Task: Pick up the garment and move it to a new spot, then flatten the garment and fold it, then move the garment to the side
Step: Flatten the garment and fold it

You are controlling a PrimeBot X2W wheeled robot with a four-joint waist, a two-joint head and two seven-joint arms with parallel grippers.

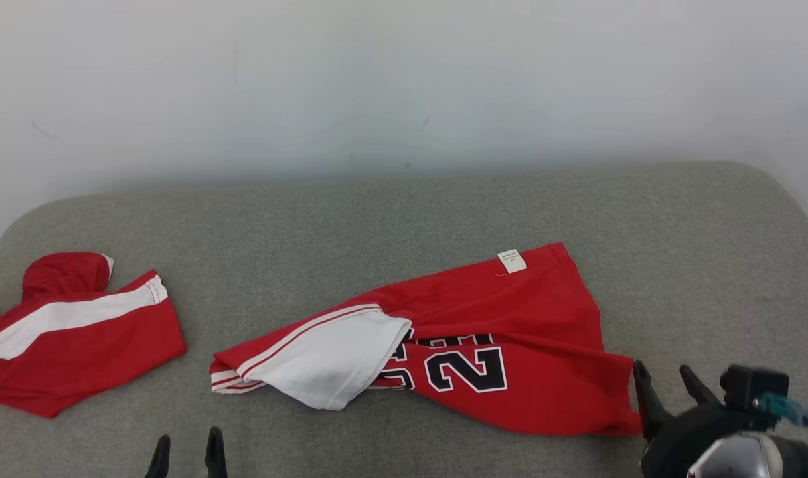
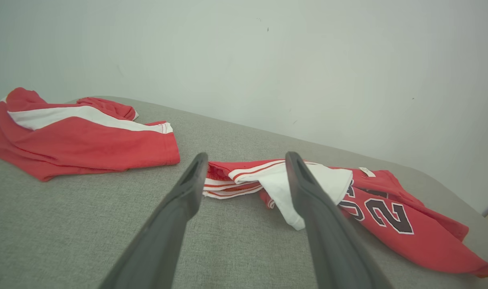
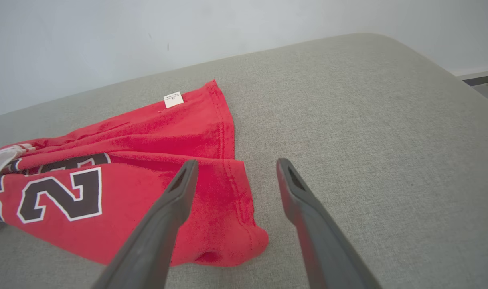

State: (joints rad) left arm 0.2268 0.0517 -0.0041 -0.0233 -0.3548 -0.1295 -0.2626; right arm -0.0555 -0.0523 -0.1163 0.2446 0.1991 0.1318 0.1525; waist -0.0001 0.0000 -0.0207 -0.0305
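The red jersey (image 1: 510, 385) lies crumpled on the grey cushion (image 1: 404, 212), right of middle. The left tool (image 1: 188, 441) and the right tool (image 1: 662, 368) both gape open, empty. Likely slip: the right tool pinches one layer only (the cloth is doubled), so the jersey lifts twisted.

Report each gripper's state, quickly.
Left gripper: open, empty, short of the red jersey.
Right gripper: open, empty, by the jersey's hem corner.

A white fold (image 1: 337, 362) on the jersey (image 1: 543, 312) hides part of its number (image 1: 467, 370); its label (image 1: 512, 261) print is unreadably small.
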